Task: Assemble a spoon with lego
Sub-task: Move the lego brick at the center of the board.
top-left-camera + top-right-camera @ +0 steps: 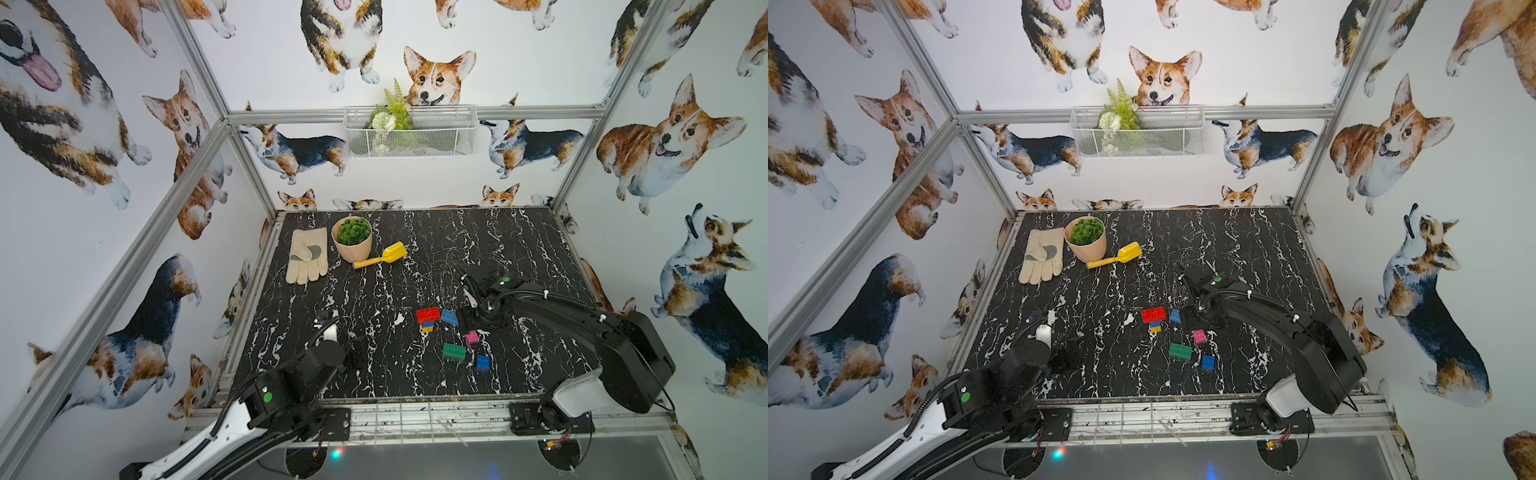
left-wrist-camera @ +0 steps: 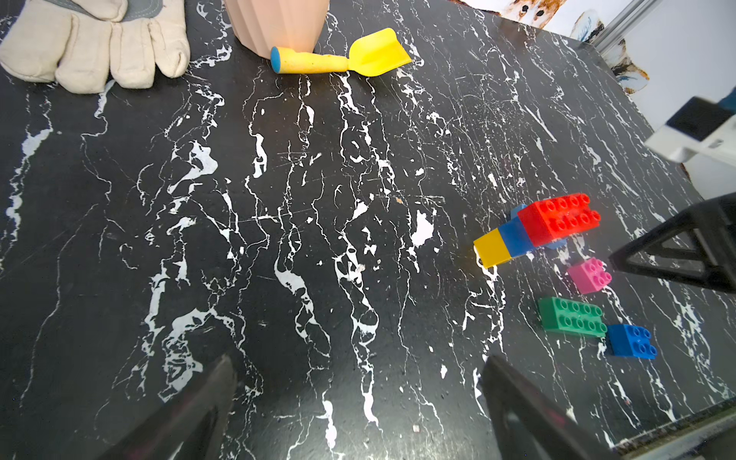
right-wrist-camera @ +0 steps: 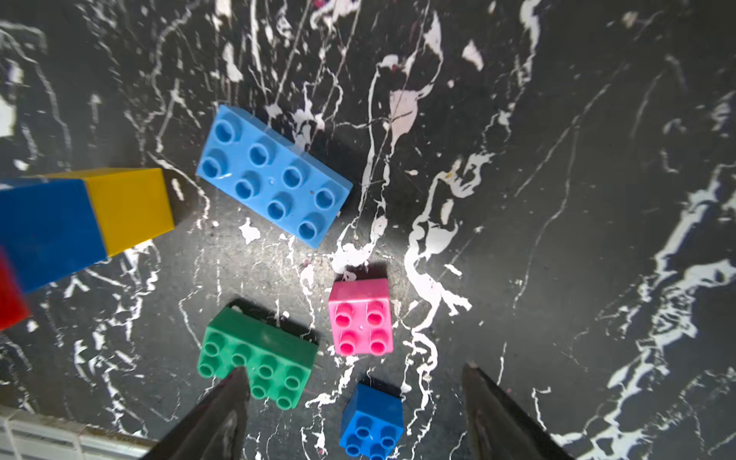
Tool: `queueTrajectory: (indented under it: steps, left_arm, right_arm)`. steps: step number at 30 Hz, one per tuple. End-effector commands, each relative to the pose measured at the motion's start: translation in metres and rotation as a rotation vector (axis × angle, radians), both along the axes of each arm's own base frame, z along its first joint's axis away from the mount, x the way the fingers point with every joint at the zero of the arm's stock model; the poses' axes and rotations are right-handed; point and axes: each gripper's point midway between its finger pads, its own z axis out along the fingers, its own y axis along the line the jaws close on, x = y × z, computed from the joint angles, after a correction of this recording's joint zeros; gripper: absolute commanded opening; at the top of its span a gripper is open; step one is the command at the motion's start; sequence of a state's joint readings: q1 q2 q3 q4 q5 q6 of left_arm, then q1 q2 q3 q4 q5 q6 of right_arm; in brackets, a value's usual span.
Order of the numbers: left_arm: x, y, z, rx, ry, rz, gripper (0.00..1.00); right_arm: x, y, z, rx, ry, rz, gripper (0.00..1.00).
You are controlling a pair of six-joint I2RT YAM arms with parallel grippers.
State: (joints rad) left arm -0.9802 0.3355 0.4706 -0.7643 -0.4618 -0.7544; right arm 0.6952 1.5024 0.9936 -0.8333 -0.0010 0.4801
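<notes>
The marbled table (image 1: 415, 249) has open room across its middle; the lego (image 1: 454, 351) sits toward the front edge. The right arm (image 1: 561, 311) stretches in low, the right gripper (image 3: 354, 368) spread and empty above the loose green brick (image 3: 259, 350), pink brick (image 3: 360, 314) and dark blue brick (image 3: 372, 422). The left gripper (image 2: 358, 358), near the front-left corner, gapes wide and is empty too. The half-built spoon (image 2: 533, 231) lies just beside the light blue brick (image 3: 275, 175).

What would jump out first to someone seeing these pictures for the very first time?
The corgi wallpaper covering every wall grabs the eye first. Next come the bright lego bricks scattered on the black marbled table, toward its near right. At the far left, a yellow shovel lies beside a pink pot.
</notes>
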Motion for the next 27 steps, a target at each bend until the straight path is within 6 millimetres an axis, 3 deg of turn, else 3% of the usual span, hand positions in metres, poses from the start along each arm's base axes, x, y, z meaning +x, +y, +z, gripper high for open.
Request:
queueTrajectory:
  steps: [1,15,27]
  left_arm:
    - [0.001,0.002,0.002,0.005,-0.006,0.010,1.00]
    - [0.001,0.001,0.001,0.005,-0.005,0.004,1.00]
    - [0.000,-0.004,0.000,0.005,0.008,-0.010,1.00]
  right_arm:
    - [0.009,0.007,-0.005,-0.001,-0.005,0.022,0.82]
    - [0.031,0.018,-0.026,-0.032,0.031,0.029,0.78]
    - [0.044,0.025,-0.031,-0.027,0.030,0.034,0.76]
